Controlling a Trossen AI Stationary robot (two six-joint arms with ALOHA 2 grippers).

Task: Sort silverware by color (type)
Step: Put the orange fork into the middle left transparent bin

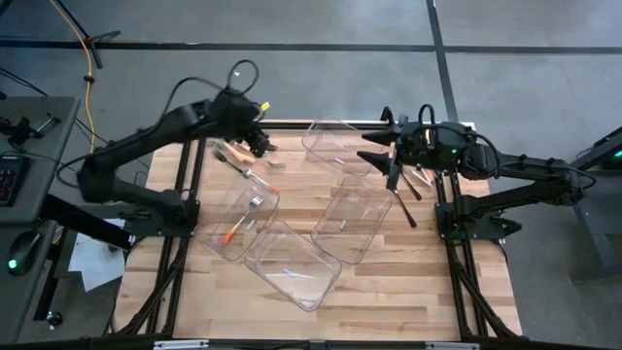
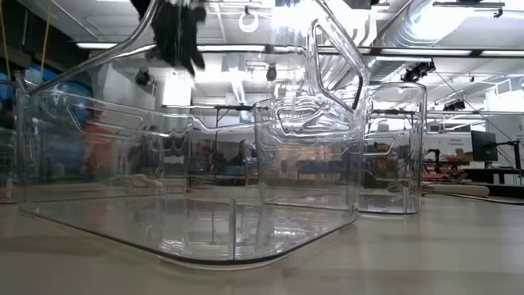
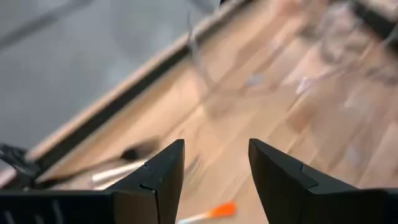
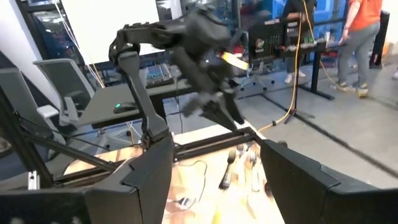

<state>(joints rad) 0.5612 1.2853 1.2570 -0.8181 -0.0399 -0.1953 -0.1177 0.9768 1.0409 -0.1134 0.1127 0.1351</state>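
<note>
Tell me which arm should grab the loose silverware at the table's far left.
Left, probably. The left gripper hangs open right over those pieces, while the right gripper sits across the table.

Both arms are showing matte black links with rounded joint housings and thin black cables looping off them. The left tool (image 1: 260,143) is ending in two wedge-shaped black fingers (image 3: 163,180); the right tool (image 1: 374,148) is wearing green indicator lights behind it.

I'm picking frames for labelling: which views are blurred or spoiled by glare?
Left wrist view: motion-blurred, though the orange-handled utensil still reads. Right wrist view: soft, the left arm smeared. Low view: ceiling lights glare through the clear bins. High view: evenly lit, sharp.
</note>
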